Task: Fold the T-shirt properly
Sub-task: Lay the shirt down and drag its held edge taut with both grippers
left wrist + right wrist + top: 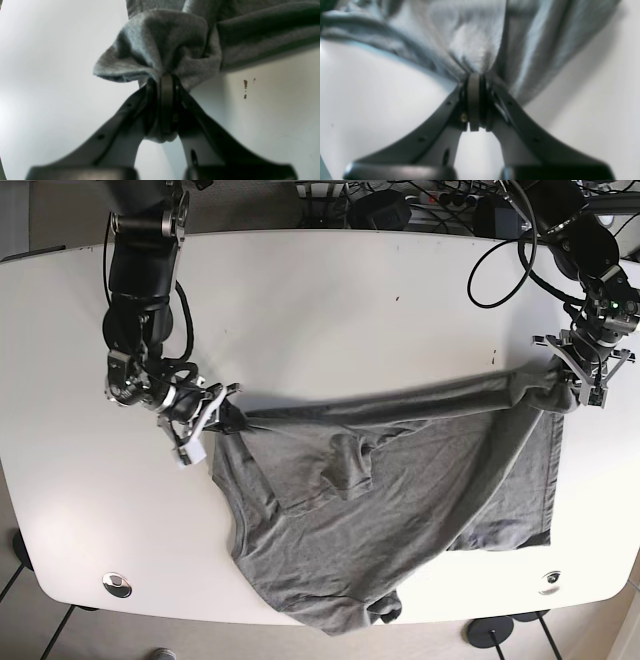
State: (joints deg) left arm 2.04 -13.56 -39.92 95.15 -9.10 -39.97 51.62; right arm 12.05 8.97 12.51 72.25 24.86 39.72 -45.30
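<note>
- The gray T-shirt (390,510) is lying on the white tabletop (330,300), pulled tight along its top edge
- The left end effector (167,82) is pinching a bunched corner
- The right end effector (474,77) is pinching the other end
- The cloth looks soft, light and floppy, so holding it by edges and corners is probably working best

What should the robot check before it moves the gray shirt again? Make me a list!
1. Left gripper shut on T-shirt: ok.
2. Right gripper shut on the cloth: ok.
3. Edge between the grippers pulled straight: ok, it looks taut in the base view.
4. Shirt lying flat: not ok, wrinkled and bunched in the middle.
5. Shirt fully on the table: cannot tell, the bottom sits at the front edge.
</note>
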